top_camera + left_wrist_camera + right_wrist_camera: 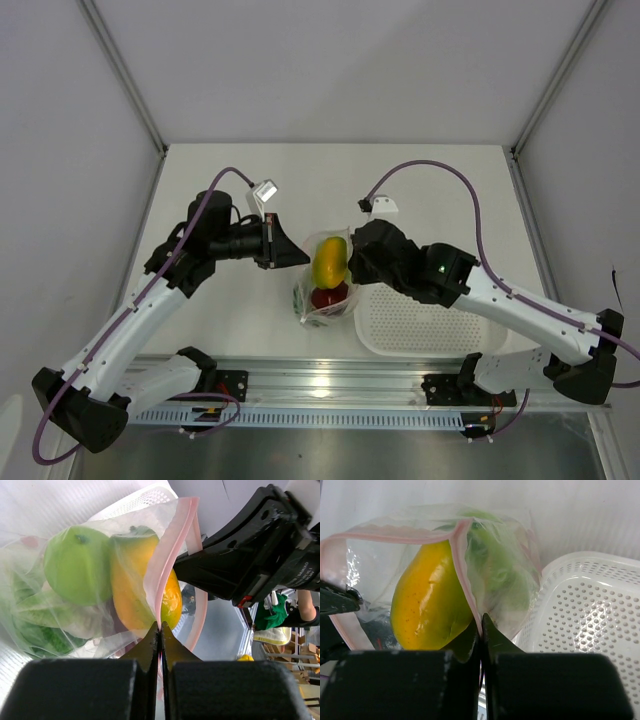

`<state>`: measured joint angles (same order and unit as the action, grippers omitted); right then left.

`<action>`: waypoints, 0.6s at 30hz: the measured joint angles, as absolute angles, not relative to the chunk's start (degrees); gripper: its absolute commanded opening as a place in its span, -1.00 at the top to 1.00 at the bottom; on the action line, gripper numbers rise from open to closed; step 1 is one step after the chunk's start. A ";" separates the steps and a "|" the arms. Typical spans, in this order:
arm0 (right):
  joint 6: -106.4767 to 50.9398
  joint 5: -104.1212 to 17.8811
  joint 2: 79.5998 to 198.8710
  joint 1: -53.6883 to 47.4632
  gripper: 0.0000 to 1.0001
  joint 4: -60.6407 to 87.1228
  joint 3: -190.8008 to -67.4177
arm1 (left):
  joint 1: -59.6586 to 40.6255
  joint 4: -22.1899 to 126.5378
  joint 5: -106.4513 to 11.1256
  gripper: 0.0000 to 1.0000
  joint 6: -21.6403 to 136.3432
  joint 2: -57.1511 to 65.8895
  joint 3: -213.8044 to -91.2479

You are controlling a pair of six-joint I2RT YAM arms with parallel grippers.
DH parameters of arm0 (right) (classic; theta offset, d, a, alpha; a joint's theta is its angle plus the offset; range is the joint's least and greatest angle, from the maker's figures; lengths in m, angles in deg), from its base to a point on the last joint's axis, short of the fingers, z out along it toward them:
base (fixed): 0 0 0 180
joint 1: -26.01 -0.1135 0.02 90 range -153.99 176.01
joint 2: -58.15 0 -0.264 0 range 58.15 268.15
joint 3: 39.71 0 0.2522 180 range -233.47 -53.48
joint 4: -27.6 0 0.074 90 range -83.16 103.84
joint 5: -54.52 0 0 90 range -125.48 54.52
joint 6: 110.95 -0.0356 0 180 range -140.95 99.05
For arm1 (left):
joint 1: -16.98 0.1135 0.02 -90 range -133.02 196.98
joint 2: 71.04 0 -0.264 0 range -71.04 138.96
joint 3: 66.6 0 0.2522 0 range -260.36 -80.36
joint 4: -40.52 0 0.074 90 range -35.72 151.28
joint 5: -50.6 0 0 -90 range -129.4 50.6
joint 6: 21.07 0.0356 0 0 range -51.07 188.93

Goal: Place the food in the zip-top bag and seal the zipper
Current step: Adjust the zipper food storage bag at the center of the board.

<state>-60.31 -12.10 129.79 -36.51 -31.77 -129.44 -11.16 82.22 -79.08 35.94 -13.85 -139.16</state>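
Sealing has begun: the left hand (pixel 160 630) and right hand (pixel 481 625) each clamp the zipper (pixel 170 545); the bag (pixel 312 305) stands beside the basket (pixel 420 320); the yellow fruit (pixel 330 260) sits inside it.

White perf. basket (pixel 420 320) on white table (pixel 300 180), R side, nr metal rail (pixel 330 385).

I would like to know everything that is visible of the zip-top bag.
The zip-top bag is clear, thin, crumpled plastic with a pink zipper along its mouth. It stands on the table beside the white basket, mouth up and not yet sealed. Inside show a yellow-orange fruit, a green apple, a dark red apple and green lettuce. The left gripper and right gripper are each shut on the zipper, holding it up.
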 measured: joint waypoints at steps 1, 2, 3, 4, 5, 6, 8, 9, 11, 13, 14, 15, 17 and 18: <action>-60.46 -12.45 129.79 -36.51 1.00 -31.83 -129.20 | -11.16 82.22 -79.08 0.99 35.96 -13.85 -139.16; -60.42 -12.72 129.79 -36.51 1.00 -31.75 -129.00 | -11.16 82.22 -79.08 0.99 35.96 -13.85 -139.16; -60.35 -13.06 129.77 -36.49 1.00 -31.70 -128.96 | -11.16 82.24 -79.08 0.99 35.96 -13.85 -139.16; -60.07 -13.57 129.73 -36.49 1.00 -31.51 -128.96 | -11.16 82.27 -79.08 0.99 36.00 -13.87 -139.16; -59.89 -13.85 129.68 -36.49 1.00 -31.27 -128.96 | -11.16 82.31 -79.08 0.99 36.09 -13.94 -139.18; -59.65 -14.16 129.55 -36.51 1.00 -31.11 -128.98 | -11.16 82.48 -79.06 0.99 36.31 -14.09 -139.21; -58.62 -14.92 129.40 -36.51 1.00 -31.66 -129.92 | -11.16 84.45 -78.69 0.99 37.16 -14.44 -140.39; -58.14 -15.18 129.40 -36.51 1.00 -31.92 -131.03 | -11.16 86.05 -78.47 0.99 37.69 -14.48 -141.96; -56.83 -15.67 129.40 -36.66 1.00 -32.80 -134.53 | -11.16 89.24 -77.42 0.99 39.11 -14.57 -146.81; -55.78 -16.12 129.07 -36.99 1.00 -32.77 -138.49 | -11.16 91.36 -76.61 0.99 40.09 -14.92 -151.69; -55.46 -16.43 128.61 -37.21 1.00 -32.53 -140.02 | -11.16 91.88 -76.39 0.99 40.51 -15.47 -154.00; -55.30 -16.63 128.04 -37.34 1.00 -32.03 -140.83 | -11.16 92.10 -76.15 0.99 40.75 -16.23 -155.69; -55.13 -17.26 126.01 -37.53 1.00 -30.65 -141.29 | -11.16 91.88 -76.09 0.99 41.01 -18.24 -156.89; -55.17 -17.57 125.09 -37.53 1.00 -30.33 -140.98 | -11.16 91.51 -76.07 0.99 41.01 -19.07 -156.36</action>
